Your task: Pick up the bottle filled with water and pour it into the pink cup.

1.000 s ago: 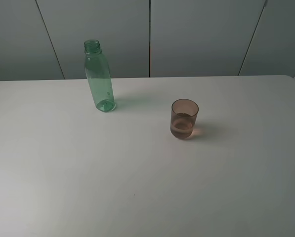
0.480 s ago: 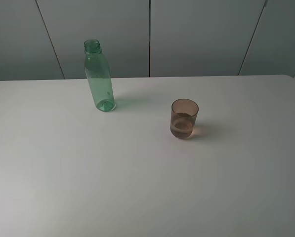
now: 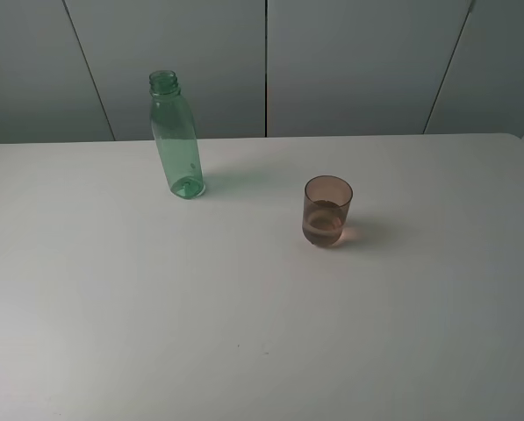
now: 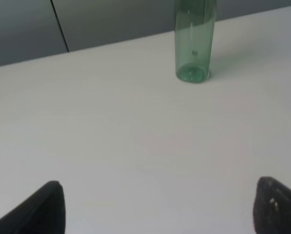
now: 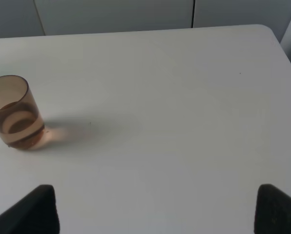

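The green transparent bottle (image 3: 176, 136) stands upright and uncapped at the back left of the white table (image 3: 244, 333); its lower body also shows in the left wrist view as bottle (image 4: 195, 44). The pink cup (image 3: 327, 211) stands upright right of the middle, with some liquid in its bottom, and appears as cup (image 5: 14, 113) in the right wrist view. My left gripper (image 4: 157, 209) is open, well short of the bottle, with nothing between its fingers. My right gripper (image 5: 155, 212) is open too, apart from the cup. Neither arm shows in the high view.
Grey wall panels (image 3: 349, 61) run behind the table's far edge. The table's right edge (image 5: 284, 48) shows in the right wrist view.
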